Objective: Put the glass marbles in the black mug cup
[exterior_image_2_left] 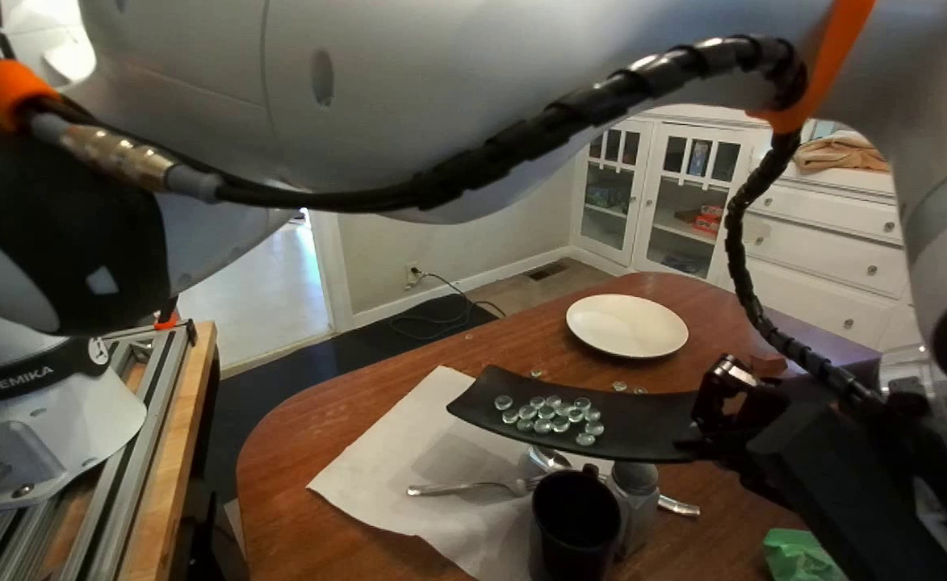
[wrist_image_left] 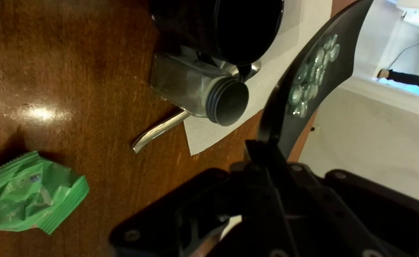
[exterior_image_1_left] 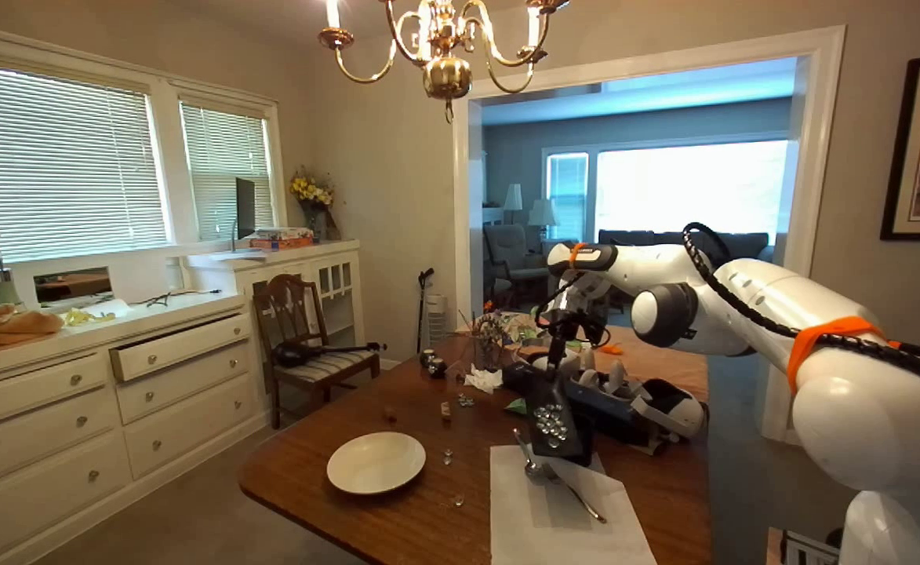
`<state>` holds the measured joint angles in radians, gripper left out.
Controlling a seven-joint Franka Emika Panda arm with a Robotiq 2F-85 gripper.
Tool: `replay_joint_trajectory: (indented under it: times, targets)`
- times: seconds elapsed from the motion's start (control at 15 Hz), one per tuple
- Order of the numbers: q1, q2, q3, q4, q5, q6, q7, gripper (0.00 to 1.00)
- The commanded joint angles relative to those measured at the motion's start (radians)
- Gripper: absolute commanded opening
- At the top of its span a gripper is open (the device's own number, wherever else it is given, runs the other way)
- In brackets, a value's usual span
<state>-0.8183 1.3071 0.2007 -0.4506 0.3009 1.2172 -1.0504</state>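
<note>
My gripper is shut on one end of a curved black tray, which reaches out over the table. A cluster of clear glass marbles rests on the tray, toward its far end; the same marbles also show in an exterior view. Lower than the tray stands the black mug cup, upright and apart from it. From the wrist, the mug appears at the top with a dark interior, so its contents cannot be made out. A few loose clear pieces, seemingly marbles, lie on the tabletop.
Close beside the mug is a lidded glass jar. A fork and a spoon lie on a white sheet under the tray. A white plate sits farther off. A green wrapper and a headset are nearby.
</note>
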Motion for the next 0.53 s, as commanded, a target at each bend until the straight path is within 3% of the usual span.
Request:
replay_joint_trajectory:
  times: [0.0,0.27,0.33,0.47]
  targets:
    - [0.015,-0.012,-0.009,0.0,-0.015,-0.057,-0.078,0.02]
    - [0.03,-0.005,-0.01,-0.001,-0.004,-0.076,-0.084,0.02]
    - [0.024,-0.001,-0.009,0.005,0.003,-0.046,-0.083,0.07]
    - [0.031,0.01,-0.009,0.023,0.004,-0.055,-0.08,0.07]
